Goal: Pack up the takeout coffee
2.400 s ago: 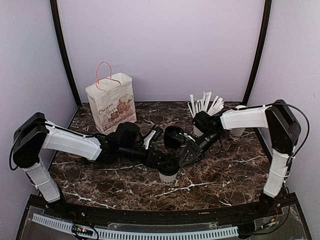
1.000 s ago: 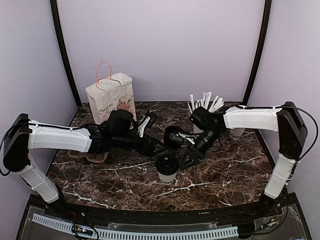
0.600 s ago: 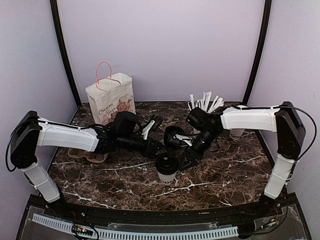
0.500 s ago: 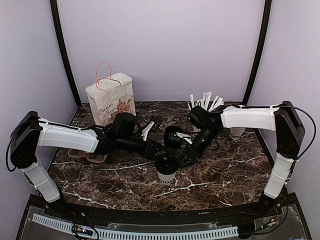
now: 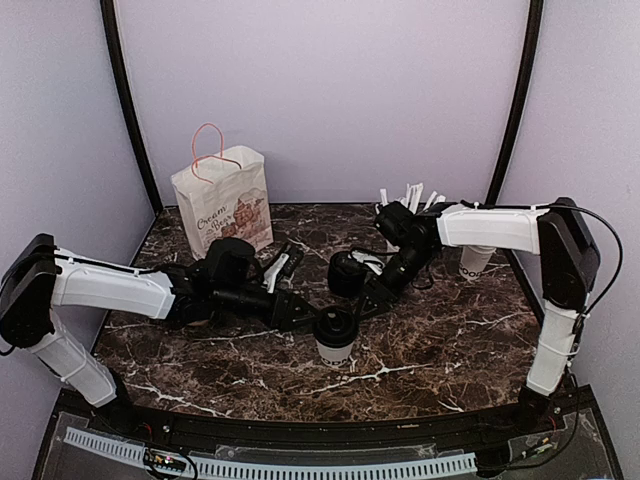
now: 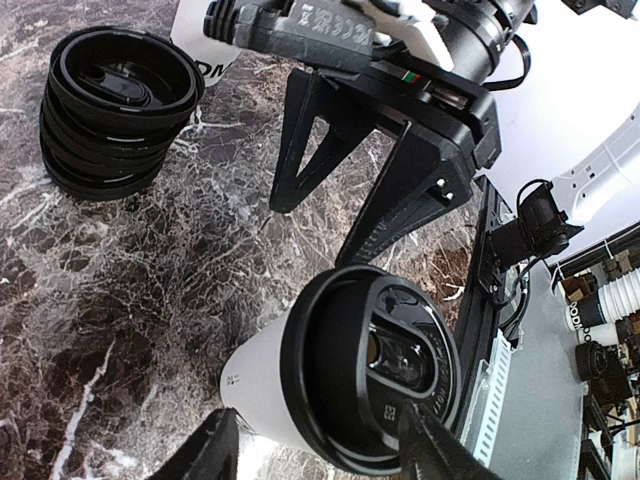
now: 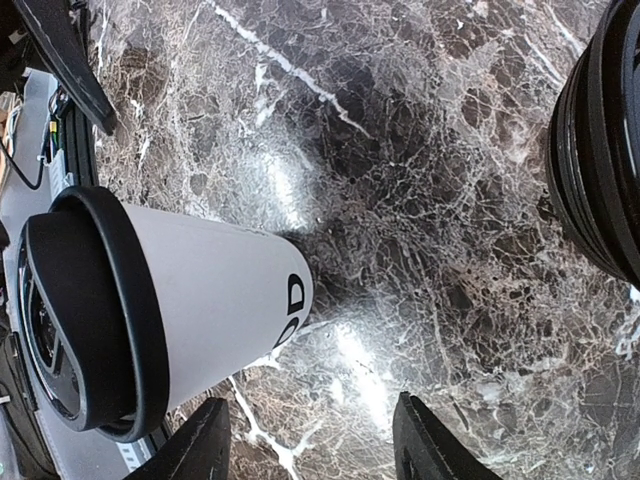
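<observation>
**Coffee upright beside the lid stack**

Your takeout coffee (image 5: 336, 338) stands on the marble table (image 5: 450, 340). Its long axis is vertical and its black dome lid faces up. It sits near the stack of black lids (image 5: 347, 272), on the side toward the arm bases. Your left gripper (image 6: 315, 420) is spread, beside the cup, with its fingers short of it. Your right gripper (image 7: 308, 402) is spread too, holding nothing, near the cup.

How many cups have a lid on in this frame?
1: the takeout coffee, front centre. The stack of cups at the right is lidless; the cup holding the white sticks is hidden.
</observation>
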`<act>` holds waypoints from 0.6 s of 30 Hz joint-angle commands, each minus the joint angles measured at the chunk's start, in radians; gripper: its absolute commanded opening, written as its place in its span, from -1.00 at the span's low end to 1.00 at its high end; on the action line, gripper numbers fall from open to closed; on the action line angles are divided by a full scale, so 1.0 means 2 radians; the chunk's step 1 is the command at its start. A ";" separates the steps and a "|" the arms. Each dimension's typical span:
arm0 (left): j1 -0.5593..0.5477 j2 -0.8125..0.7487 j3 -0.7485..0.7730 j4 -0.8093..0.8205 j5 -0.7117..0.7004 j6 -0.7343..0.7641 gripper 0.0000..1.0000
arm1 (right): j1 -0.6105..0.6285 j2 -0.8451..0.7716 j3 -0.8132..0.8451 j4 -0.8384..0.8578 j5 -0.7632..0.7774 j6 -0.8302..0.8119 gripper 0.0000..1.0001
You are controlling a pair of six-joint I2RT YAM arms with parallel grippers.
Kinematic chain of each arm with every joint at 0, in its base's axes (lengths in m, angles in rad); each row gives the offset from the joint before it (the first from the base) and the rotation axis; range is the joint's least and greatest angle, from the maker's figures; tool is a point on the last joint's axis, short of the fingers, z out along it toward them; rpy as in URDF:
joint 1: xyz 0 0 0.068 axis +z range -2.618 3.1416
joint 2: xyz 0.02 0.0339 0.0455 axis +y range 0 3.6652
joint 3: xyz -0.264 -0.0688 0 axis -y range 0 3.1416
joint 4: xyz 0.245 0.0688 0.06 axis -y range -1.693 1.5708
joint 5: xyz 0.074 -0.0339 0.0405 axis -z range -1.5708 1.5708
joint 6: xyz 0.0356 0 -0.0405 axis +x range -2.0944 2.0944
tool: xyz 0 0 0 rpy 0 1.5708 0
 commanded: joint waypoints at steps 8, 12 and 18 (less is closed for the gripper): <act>0.012 -0.012 0.031 -0.031 -0.041 -0.029 0.32 | -0.001 -0.097 -0.049 -0.021 -0.059 -0.044 0.19; 0.022 0.019 0.051 -0.026 -0.028 -0.056 0.28 | 0.001 -0.138 -0.087 0.005 -0.061 -0.045 0.24; 0.022 0.038 0.061 0.031 0.024 -0.053 0.34 | 0.027 -0.137 -0.096 0.006 -0.033 -0.055 0.31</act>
